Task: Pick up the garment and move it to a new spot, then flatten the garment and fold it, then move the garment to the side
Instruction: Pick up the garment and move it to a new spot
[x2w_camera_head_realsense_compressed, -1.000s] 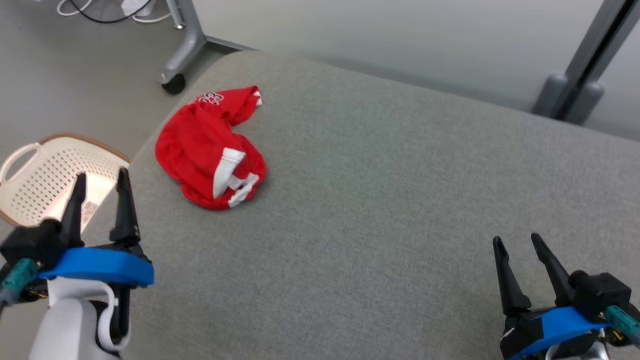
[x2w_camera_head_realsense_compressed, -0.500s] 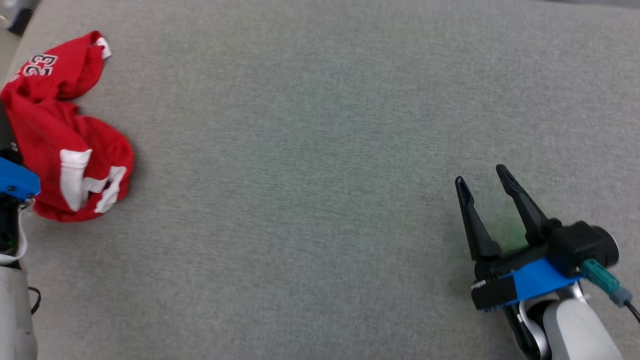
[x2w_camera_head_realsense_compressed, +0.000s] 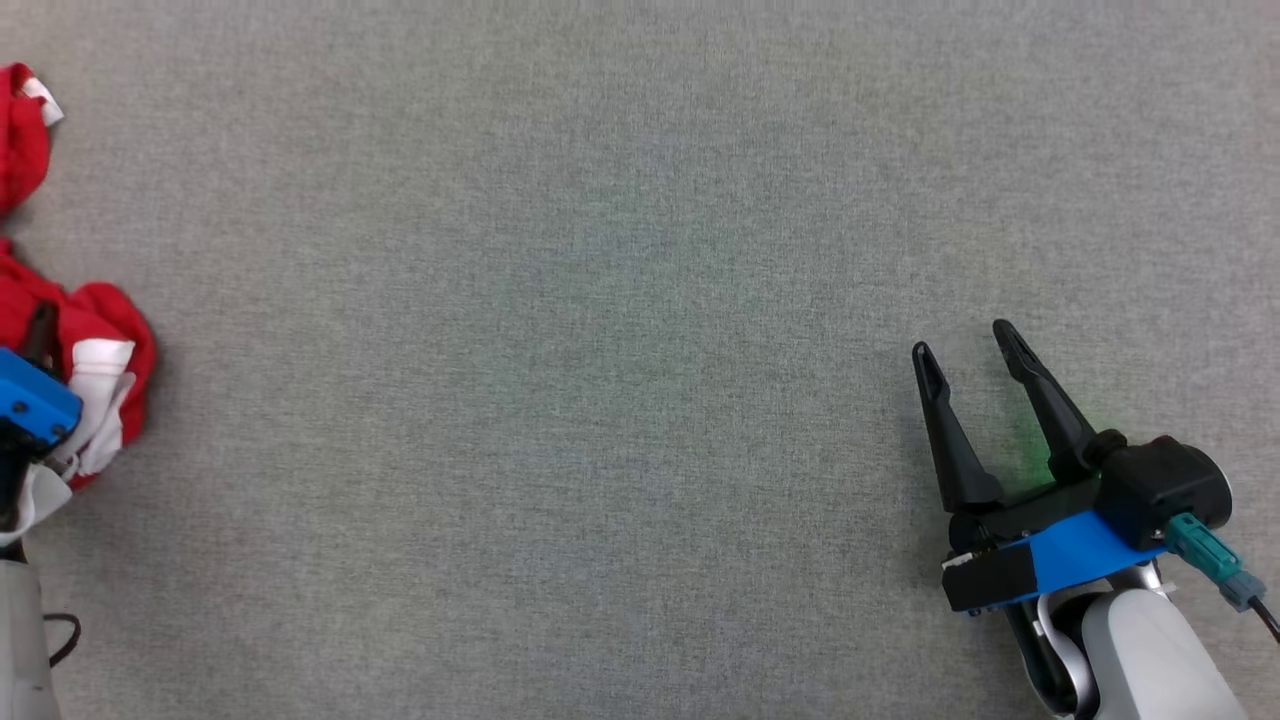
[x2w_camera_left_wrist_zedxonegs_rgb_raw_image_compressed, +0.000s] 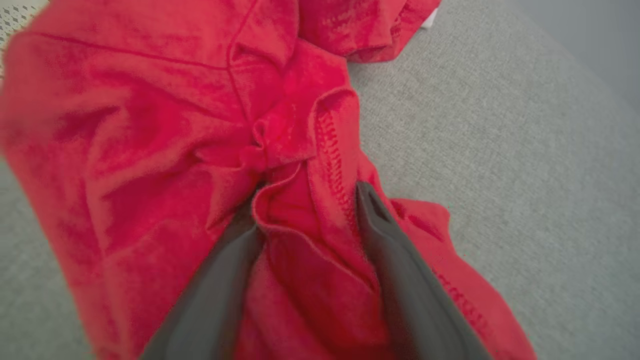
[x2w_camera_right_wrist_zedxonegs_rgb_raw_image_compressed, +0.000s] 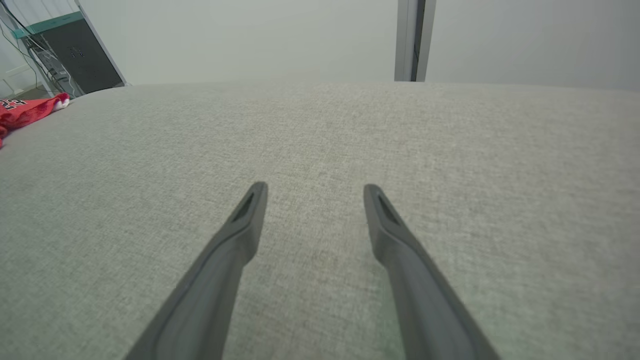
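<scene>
The grey padded surface (x2w_camera_head_realsense_compressed: 640, 250) spreads wide. The red garment (x2w_camera_left_wrist_zedxonegs_rgb_raw_image_compressed: 150, 125) lies crumpled at its left edge. The left gripper (x2w_camera_left_wrist_zedxonegs_rgb_raw_image_compressed: 306, 210) is sunk into the cloth, its 2 fingers spread around a raised fold. The right gripper (x2w_camera_head_realsense_compressed: 960, 338), spread and empty, is well apart from the garment, at the right.

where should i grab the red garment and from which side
Grip the raised stitched fold in the middle of the crumpled red garment, probably coming down from above with the left gripper. That ridge stands up off the grey cushion and sits between the open fingers, so closing there should catch cloth.
</scene>
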